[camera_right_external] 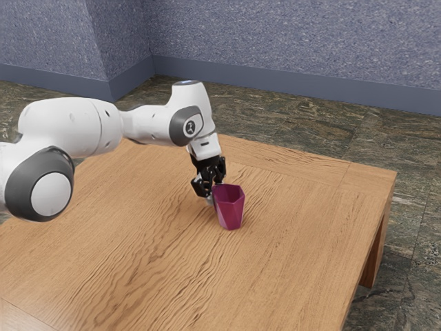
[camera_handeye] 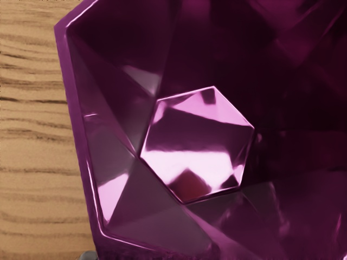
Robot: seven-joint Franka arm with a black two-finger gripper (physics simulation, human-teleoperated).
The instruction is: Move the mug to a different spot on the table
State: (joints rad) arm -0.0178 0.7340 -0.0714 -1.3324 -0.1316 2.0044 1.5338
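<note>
Table (camera_right_external: 138, 262) carries the purple mug (camera_right_external: 229, 205), upright just under the pincer (camera_right_external: 209, 194) with its rim against it, though whether that pincer is clamped I cannot tell, so the grasp seems in hand; next needs 1 secure pinch, then a lift.

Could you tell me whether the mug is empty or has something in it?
Empty: the wrist view looks into the mug and shows its bare hexagonal floor, nothing on it.

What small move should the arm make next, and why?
Probably a short straight lift, once the grip is sure: the gripper sits at the rim of the mug, which stands upright on the table, and the wrist view looks down into it.
</note>
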